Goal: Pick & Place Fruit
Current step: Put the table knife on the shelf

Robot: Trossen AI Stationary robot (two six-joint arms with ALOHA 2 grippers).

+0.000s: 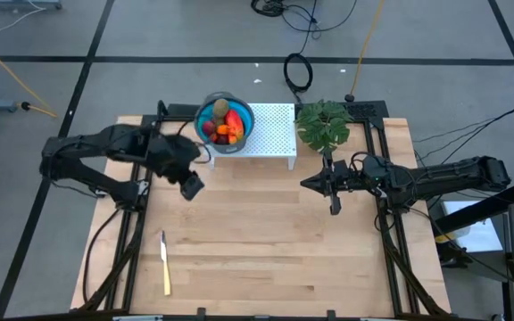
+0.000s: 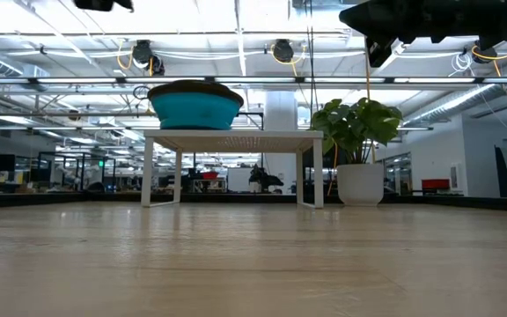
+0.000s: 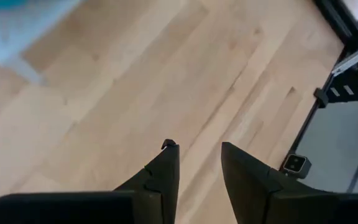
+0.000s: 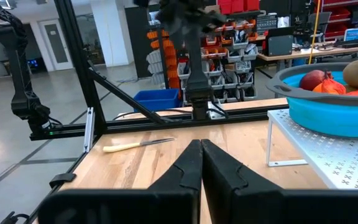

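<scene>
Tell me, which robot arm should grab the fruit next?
Probably the left. The left gripper hangs open and empty close beside the blue bowl of fruit; the right gripper is shut, farther away.

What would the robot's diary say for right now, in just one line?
fruit: in blue bowl on white stand | left gripper: open, empty, above table | right gripper: shut, empty | knife: on table

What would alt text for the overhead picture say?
A blue bowl of fruit sits on a white stand beside a plant; two dark arms flank it above a wooden table, where a knife lies.
</scene>
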